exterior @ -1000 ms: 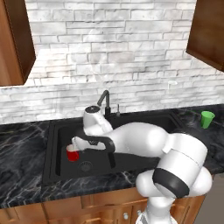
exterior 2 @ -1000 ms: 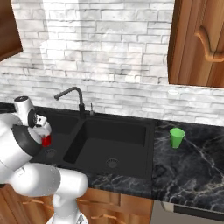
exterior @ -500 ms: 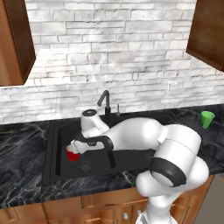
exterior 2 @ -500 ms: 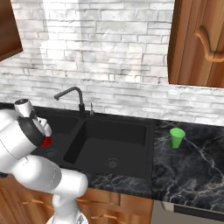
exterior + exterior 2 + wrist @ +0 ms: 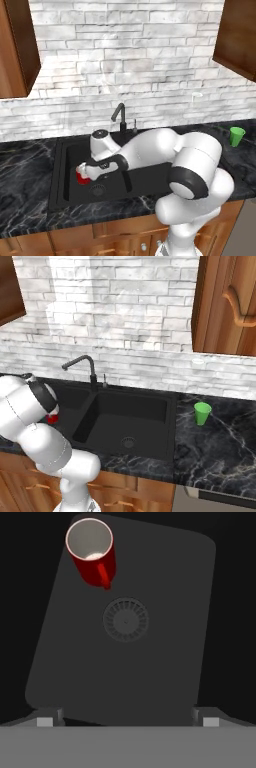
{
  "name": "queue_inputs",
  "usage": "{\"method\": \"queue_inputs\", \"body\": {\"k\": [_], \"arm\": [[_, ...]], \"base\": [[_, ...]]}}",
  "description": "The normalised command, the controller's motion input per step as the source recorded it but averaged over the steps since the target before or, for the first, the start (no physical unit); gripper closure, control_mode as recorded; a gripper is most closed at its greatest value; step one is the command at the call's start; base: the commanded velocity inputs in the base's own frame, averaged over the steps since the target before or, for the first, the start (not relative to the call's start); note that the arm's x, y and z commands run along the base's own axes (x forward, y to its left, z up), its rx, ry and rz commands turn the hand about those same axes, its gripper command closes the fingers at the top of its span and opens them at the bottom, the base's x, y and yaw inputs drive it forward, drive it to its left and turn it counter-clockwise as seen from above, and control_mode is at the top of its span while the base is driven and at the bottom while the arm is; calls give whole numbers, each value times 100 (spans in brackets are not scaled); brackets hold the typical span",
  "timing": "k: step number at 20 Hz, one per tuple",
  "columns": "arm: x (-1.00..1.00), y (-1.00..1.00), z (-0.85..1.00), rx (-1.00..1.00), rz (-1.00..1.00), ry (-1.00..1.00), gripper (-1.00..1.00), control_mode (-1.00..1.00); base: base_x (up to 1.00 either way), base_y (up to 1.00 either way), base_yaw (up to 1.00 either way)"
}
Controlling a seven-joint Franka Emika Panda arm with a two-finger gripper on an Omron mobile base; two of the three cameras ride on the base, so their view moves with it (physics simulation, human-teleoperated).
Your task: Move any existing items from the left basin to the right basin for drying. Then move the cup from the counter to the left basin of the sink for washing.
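1. Jaws are standing wide apart and holding nothing; in the hand view the two dark fingertips (image 5: 47,718) are sitting at the far left and far right of the bottom edge.
2. The gripper (image 5: 86,171) is hanging high above the left basin (image 5: 67,192), pointing down at its floor, with the white arm reaching across the sink (image 5: 125,451) from the right.
3. The red cup (image 5: 92,553) is standing upright on the floor of the left basin, its white inside showing; in the hand view it is sitting near one corner, just beside the round grey drain (image 5: 126,619) and apart from the fingertips.
4. In the left base view the red cup is peeking out right beside the gripper.
5. The right basin (image 5: 131,428) is lying next to it, parted by a black ridge.
6. The green cup (image 5: 202,413) is standing upright on the black marble tabletop (image 5: 220,453), to the right of the sink and well apart from the gripper.
7. A slim black faucet (image 5: 83,367) is curving up behind the sink, in front of a white brick wall (image 5: 125,65).
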Motion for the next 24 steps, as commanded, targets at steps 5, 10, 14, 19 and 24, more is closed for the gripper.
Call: {"method": "queue_inputs", "body": {"k": [5, 10, 14, 19, 24], "arm": [[14, 8, -24, 0, 1, -5, -100, -100], [14, 6, -17, 0, 0, -6, -100, -100], [11, 7, -15, 0, 0, -3, -100, -100], [10, 4, -14, 0, 0, -4, -100, -100], [18, 5, -14, 0, 0, -5, -100, -100]], "base": [[0, 0, 0], [0, 0, 0], [0, 0, 0], [0, 0, 0], [0, 0, 0]]}}
